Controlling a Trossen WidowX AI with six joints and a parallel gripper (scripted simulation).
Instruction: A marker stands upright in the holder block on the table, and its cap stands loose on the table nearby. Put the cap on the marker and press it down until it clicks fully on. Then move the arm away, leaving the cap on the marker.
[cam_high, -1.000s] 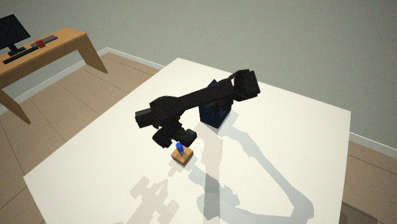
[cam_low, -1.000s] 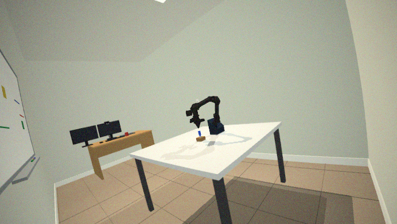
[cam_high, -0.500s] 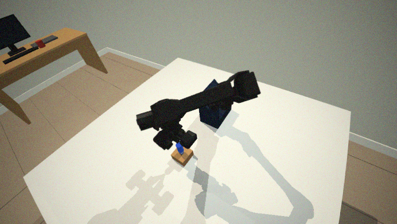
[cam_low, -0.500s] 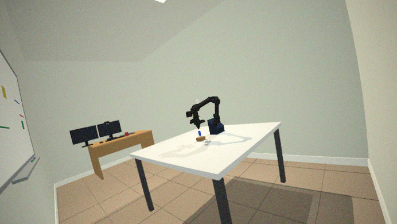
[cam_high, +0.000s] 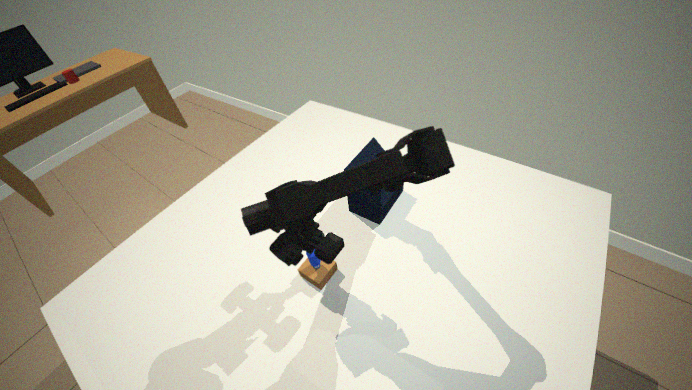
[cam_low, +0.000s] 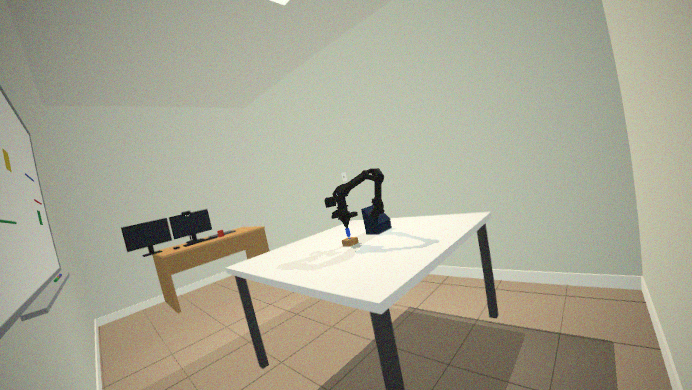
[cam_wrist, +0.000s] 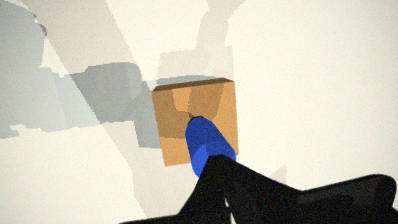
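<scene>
The orange-brown holder block (cam_high: 327, 274) (cam_low: 350, 242) (cam_wrist: 227, 132) sits on the white table (cam_high: 475, 260) (cam_low: 400, 270). The blue cap (cam_high: 314, 260) (cam_low: 348, 233) (cam_wrist: 202, 134) stands upright over the block, on the marker. Only a thin dark edge shows below the cap in the wrist view; the rest of the marker is hidden. My gripper (cam_high: 312, 251) (cam_low: 347, 228) (cam_wrist: 215, 161) is shut with nothing between its fingers. Its joined fingertips are right over the cap's top and cover part of it in the wrist view; whether they touch it is hard to tell.
The dark blue arm base (cam_high: 372, 212) (cam_low: 376, 223) stands on the table behind the block. The arm's shadows fall across the table around the block. A wooden desk (cam_high: 112, 80) (cam_low: 210, 244) with monitors stands away from the table.
</scene>
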